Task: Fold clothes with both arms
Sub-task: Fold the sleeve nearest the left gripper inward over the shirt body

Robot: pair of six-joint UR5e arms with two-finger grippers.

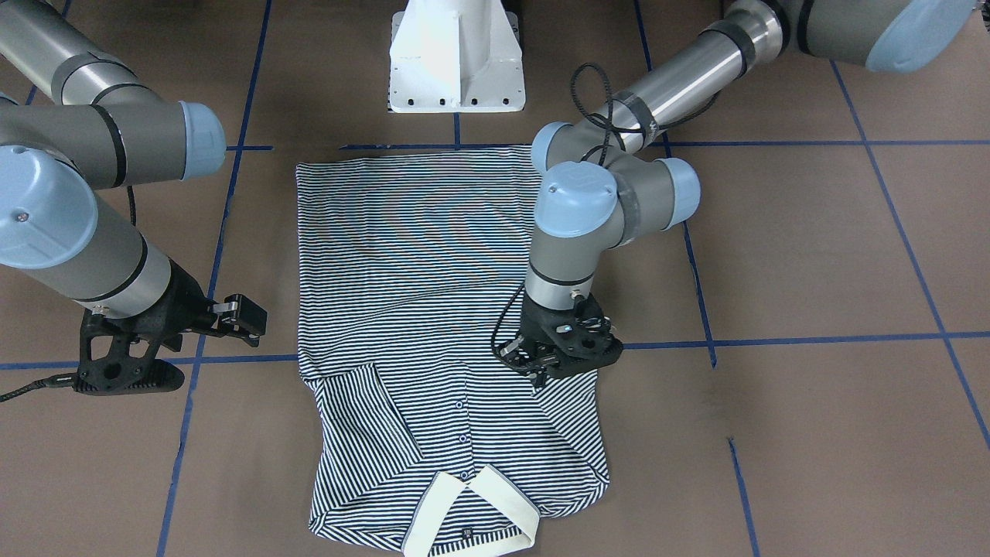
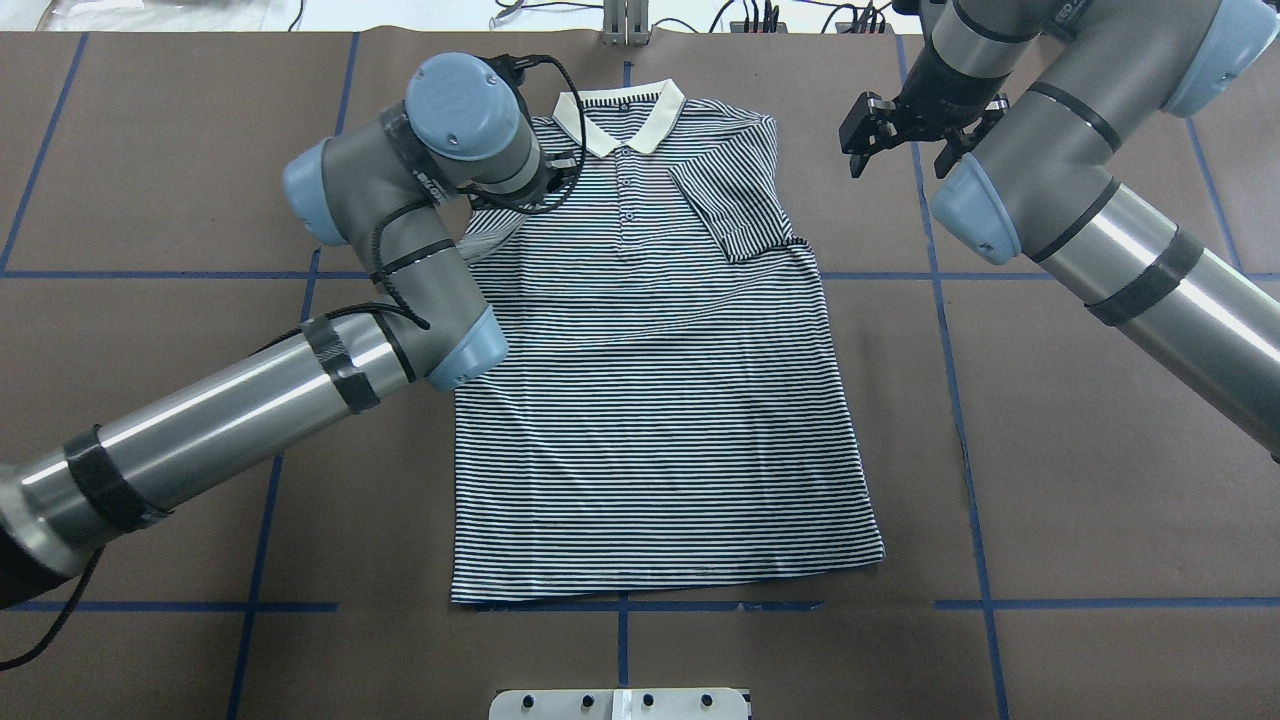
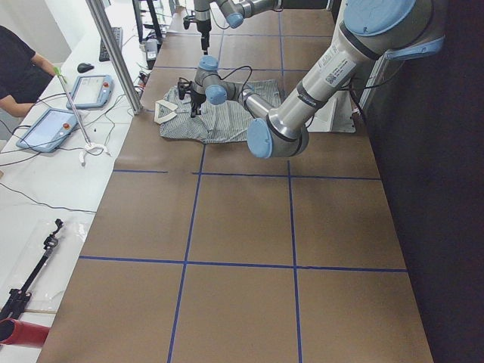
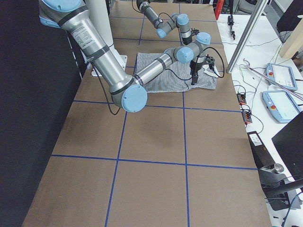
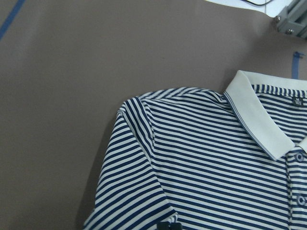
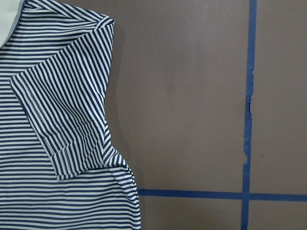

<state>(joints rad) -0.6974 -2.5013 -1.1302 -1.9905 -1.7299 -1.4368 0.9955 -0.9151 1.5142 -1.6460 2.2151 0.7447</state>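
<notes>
on the brown paper tabletop (image 2: 1000, 450) the striped navy-and-white polo shirt (image 2: 650, 400) lies flat, collar far. the black left tool (image 1: 555, 357) sits on its left sleeve (image 1: 576, 410); gripping or not, i cannot tell. the black right tool (image 2: 890, 135) hangs released nearby. lay that sleeve smooth. the dark neck tag (image 5: 299, 101) is unreadable.

Striped polo shirt (image 2: 650, 400) flat, front up, one sleeve (image 2: 735, 215) folded inward

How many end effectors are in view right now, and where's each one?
2. The left end effector is low over the polo shirt, near one shoulder. The right end effector hangs off the shirt, above the table beside the folded-in sleeve.
</notes>
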